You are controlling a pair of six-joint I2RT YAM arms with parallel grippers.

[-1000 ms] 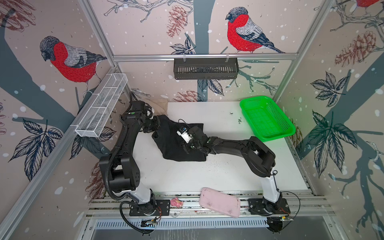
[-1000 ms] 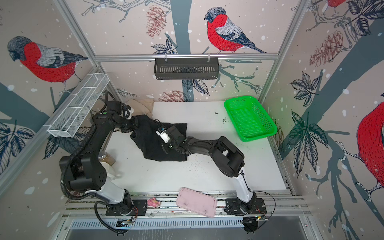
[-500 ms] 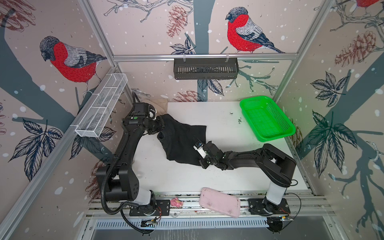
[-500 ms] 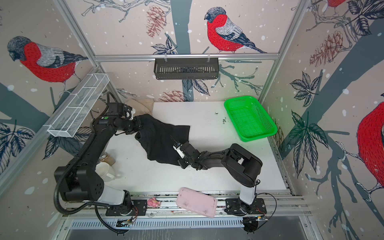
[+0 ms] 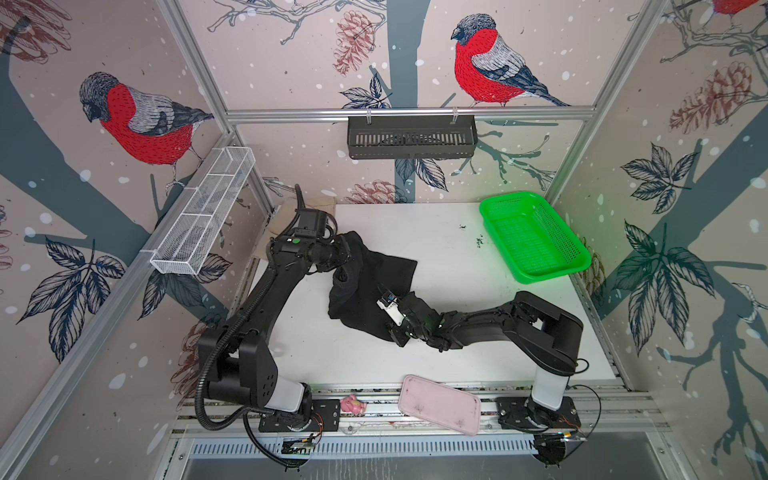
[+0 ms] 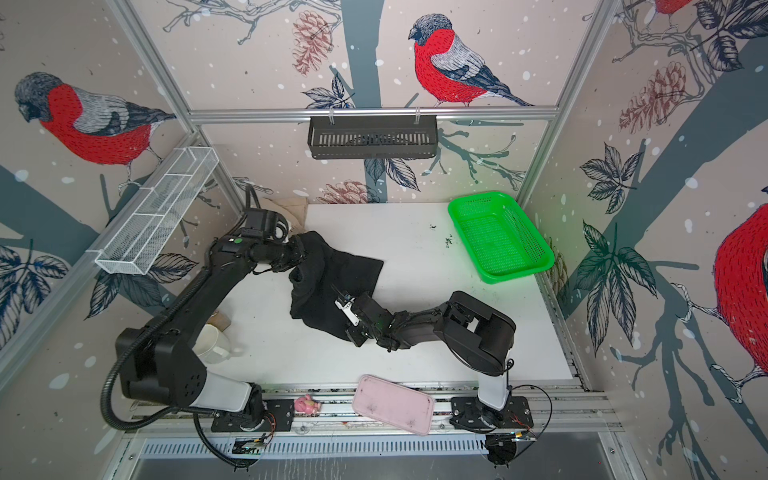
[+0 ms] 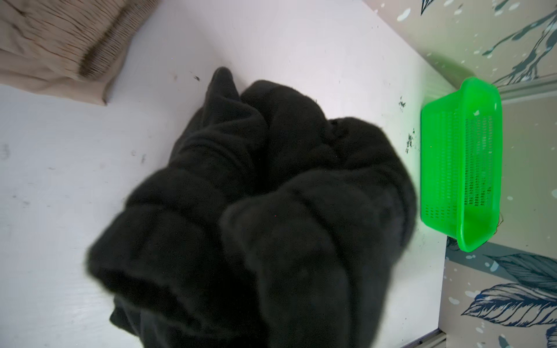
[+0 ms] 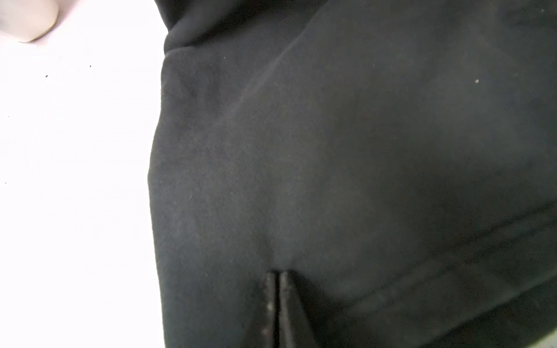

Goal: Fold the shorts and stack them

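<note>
Desk [image 5: 457,257] first: white, mostly bare, walled at the back and both sides, with open room across its middle and right. Black shorts [image 5: 374,286] lie left of centre, crumpled rather than flat, with one end drawn up into a bunch at the left arm [image 5: 266,299]. Green basket [image 5: 548,275] sits in the far right corner, well apart from the cloth. Beige shorts [image 7: 45,54] lie folded flat in the far left corner behind that arm, near the black pair's raised end. A white mug [image 6: 212,343] stands by the desk's left edge.

Left fingers are buried in the bunch and out of sight, though the cloth rising to them suggests they are clamped on it. Right fingers [image 8: 269,301] are pressed almost together at the black shorts' near right corner. Their tips pucker the fabric and seem to nip a thin fold.

So slight a pinch could slip once the arms pull apart, dropping that corner. The thick left bunch may spread unevenly and fold crooked. Dragging leftward risks snagging the beige pair or meeting the wall, while rightward offers clearer room.
</note>
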